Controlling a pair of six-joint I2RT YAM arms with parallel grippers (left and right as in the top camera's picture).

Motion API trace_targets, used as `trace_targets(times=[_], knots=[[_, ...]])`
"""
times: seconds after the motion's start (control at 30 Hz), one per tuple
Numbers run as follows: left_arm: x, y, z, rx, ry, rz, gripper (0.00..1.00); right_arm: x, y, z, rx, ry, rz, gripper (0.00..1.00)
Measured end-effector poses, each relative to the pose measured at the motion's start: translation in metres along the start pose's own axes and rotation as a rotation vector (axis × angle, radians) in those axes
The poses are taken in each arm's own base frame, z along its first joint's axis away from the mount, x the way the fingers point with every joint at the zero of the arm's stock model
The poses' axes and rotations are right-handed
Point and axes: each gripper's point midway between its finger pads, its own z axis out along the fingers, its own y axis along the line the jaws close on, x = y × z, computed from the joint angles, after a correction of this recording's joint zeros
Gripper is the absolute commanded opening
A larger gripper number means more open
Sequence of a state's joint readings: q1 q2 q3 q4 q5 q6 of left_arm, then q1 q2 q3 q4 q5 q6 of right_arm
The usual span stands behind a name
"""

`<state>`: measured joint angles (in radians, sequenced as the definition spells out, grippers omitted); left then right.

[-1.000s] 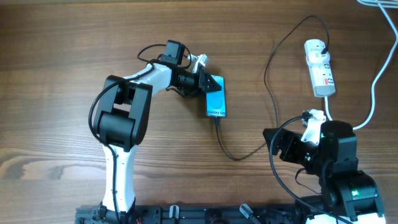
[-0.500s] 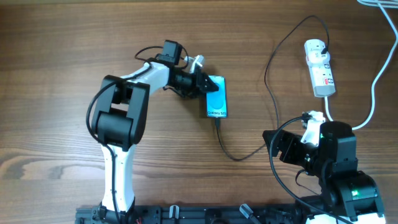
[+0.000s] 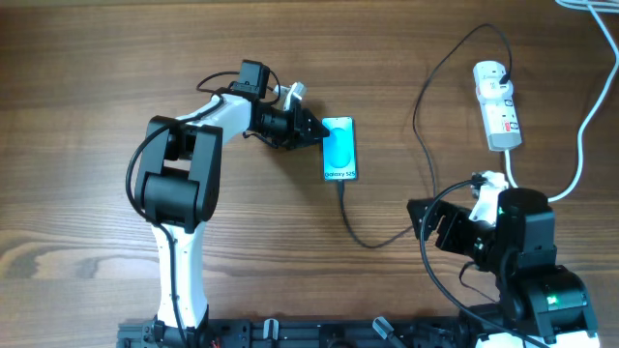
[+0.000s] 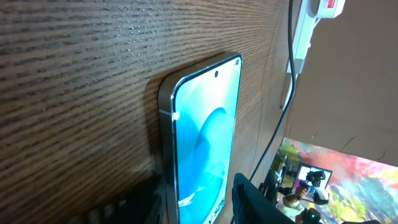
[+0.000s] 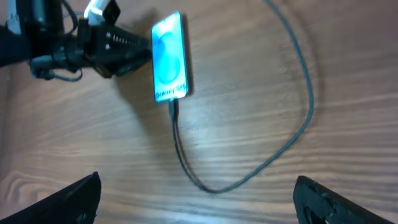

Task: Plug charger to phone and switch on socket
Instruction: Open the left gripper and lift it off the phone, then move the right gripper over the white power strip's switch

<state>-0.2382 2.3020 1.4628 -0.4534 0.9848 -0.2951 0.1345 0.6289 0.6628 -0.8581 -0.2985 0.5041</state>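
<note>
The phone (image 3: pixel 339 148) lies face up on the table, its turquoise screen lit. The charger (image 3: pixel 418 108), a thin black cable, runs from the socket (image 3: pixel 496 104) in a long loop to a plug (image 3: pixel 338 187) seated in the phone's near end. My left gripper (image 3: pixel 311 130) is at the phone's upper left edge, partly open. In the left wrist view the phone (image 4: pixel 202 143) edge sits between the fingers, with a gap at the screen-side finger (image 4: pixel 249 199). My right gripper (image 5: pixel 199 202) hovers wide open above the cable loop (image 5: pixel 308 93), holding nothing.
A thick white cord (image 3: pixel 583 135) runs from the socket's near end toward the back right corner. The right arm's wrist and gripper body fill the near right. The socket (image 4: pixel 309 25) shows far off in the left wrist view.
The left gripper has drawn back slightly to the left but is still at the phone's edge; the phone lies about where it was. The right gripper's jaws have spread wider.
</note>
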Motion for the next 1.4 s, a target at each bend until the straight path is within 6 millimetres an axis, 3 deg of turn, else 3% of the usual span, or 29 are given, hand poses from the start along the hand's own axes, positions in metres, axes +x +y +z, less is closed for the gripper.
trace_targets(times=[0.03,0.13,0.17,0.33,0.43,0.53,0.6,0.8,0.9,1.03,1.17,1.2,1.3,1.33,1.4], knots=[[0.000,0.000,0.000,0.001,0.000,0.000,0.38,-0.003,-0.001,0.000,0.006,-0.014,-0.003,0.99],[0.001,0.000,-0.002,0.001,0.004,-0.016,0.30,-0.017,-0.002,-0.001,0.022,-0.079,-0.006,0.69],[0.002,0.002,-0.004,-0.003,0.008,-0.035,0.28,-0.021,-0.002,-0.001,0.029,-0.095,0.002,0.66],[0.008,0.024,-0.028,-0.023,0.010,-0.172,0.16,-0.032,-0.021,0.000,0.127,-0.159,0.183,0.23],[0.014,0.035,-0.043,-0.056,0.012,-0.242,0.10,-0.033,-0.036,0.007,0.200,-0.161,0.277,0.06],[0.029,0.043,-0.065,-0.139,0.017,-0.282,0.04,-0.032,-0.057,0.019,0.315,-0.151,0.395,0.04],[0.040,0.035,-0.086,-0.202,0.013,-0.272,0.04,-0.031,-0.072,0.029,0.393,-0.146,0.453,0.04],[0.067,-0.042,-0.169,-0.419,-0.150,-0.061,0.04,-0.041,-0.100,0.054,0.513,-0.164,0.534,0.05],[0.088,-0.071,-0.191,-0.492,-0.204,0.019,0.04,-0.055,-0.117,0.051,0.537,-0.218,0.583,0.04],[0.117,-0.101,-0.217,-0.605,-0.283,0.130,0.04,-0.083,-0.161,0.028,0.606,-0.332,0.640,0.04],[0.145,-0.125,-0.248,-0.657,-0.392,0.207,0.05,-0.114,-0.185,0.008,0.623,-0.443,0.616,0.04],[0.153,-0.130,-0.257,-0.668,-0.425,0.224,0.08,-0.119,-0.188,0.007,0.625,-0.455,0.605,0.04],[0.179,-0.134,-0.283,-0.733,-0.525,0.233,0.56,-0.127,-0.198,0.016,0.635,-0.456,0.583,0.04],[0.189,-0.134,-0.292,-0.756,-0.570,0.225,1.00,-0.131,-0.201,0.022,0.631,-0.460,0.577,0.05],[0.210,-0.133,-0.309,-0.797,-0.641,0.204,1.00,-0.137,-0.206,0.032,0.621,-0.464,0.573,0.04]])
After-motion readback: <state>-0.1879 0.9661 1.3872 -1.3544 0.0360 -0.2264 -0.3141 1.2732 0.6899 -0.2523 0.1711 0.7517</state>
